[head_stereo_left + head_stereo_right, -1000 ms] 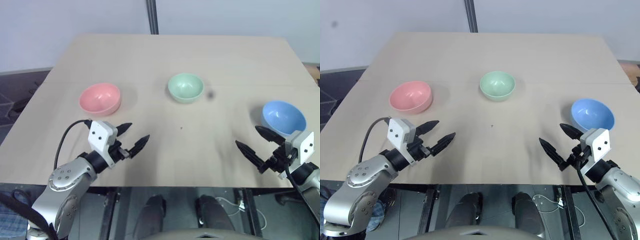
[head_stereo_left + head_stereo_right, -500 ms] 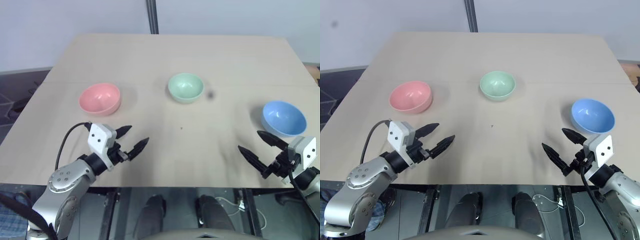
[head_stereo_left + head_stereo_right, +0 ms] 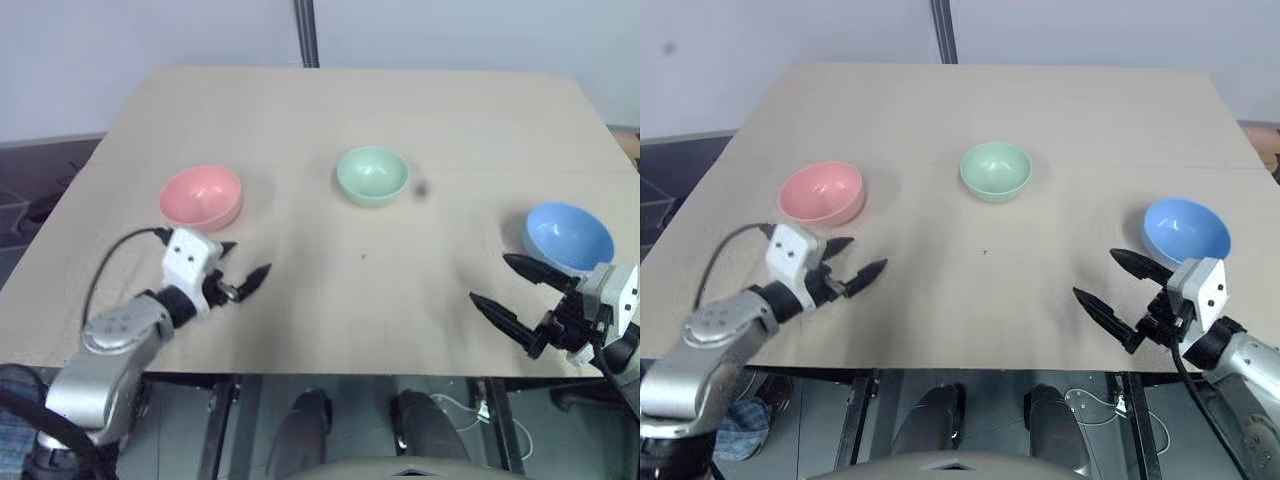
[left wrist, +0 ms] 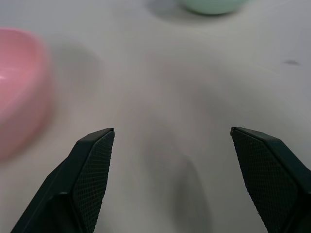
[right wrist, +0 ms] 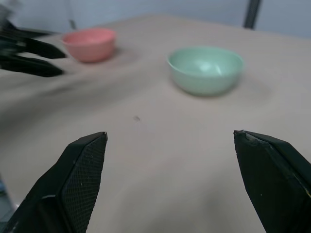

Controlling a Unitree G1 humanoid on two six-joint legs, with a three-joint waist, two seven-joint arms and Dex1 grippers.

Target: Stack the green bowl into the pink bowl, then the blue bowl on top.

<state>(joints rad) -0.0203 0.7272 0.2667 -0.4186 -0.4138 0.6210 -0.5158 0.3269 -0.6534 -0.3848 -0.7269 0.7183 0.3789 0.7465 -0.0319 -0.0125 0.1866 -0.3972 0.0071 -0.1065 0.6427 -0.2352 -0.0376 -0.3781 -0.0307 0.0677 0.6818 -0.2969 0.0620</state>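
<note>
I see 3 small round smooth bowls standing apart on the pale wooden table (image 3: 300, 110). Taking the mint-green bowl (image 3: 372, 176) as my landmark: the salmon-pink bowl (image 3: 201, 197) sits well to its left and a little nearer to me, and the sky-blue bowl (image 3: 568, 236) sits well to its right, also nearer. My left gripper (image 3: 243, 274) hovers just in front of the pink bowl, fingers spread apart and empty. My right gripper (image 3: 509, 287) hangs just beside the blue bowl, fingers likewise wide and holding nothing.
</note>
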